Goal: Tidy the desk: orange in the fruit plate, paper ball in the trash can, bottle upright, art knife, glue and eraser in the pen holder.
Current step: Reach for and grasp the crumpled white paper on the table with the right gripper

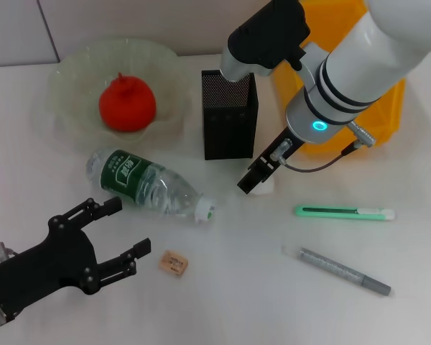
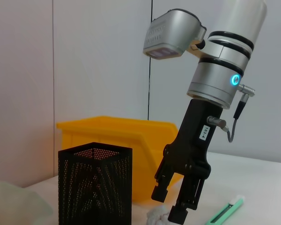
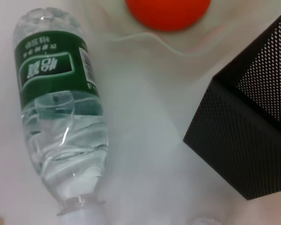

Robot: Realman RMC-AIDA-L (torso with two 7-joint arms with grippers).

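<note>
On the white desk [image 1: 223, 302] are counted one orange fruit [image 1: 127, 103] in one clear glass plate [image 1: 72, 86], one plastic water bottle [image 1: 149, 184] lying on its side, one black mesh pen holder [image 1: 230, 115], one yellow bin [image 1: 388, 115], one green art knife [image 1: 345, 212], one grey glue pen [image 1: 345, 271], one tan eraser [image 1: 173, 263] and one white paper ball [image 1: 266, 185]. The right gripper [image 1: 257, 175] is lowered at the paper ball with fingers parted. The left gripper [image 1: 126, 233] is held spread and empty near the eraser.
</note>
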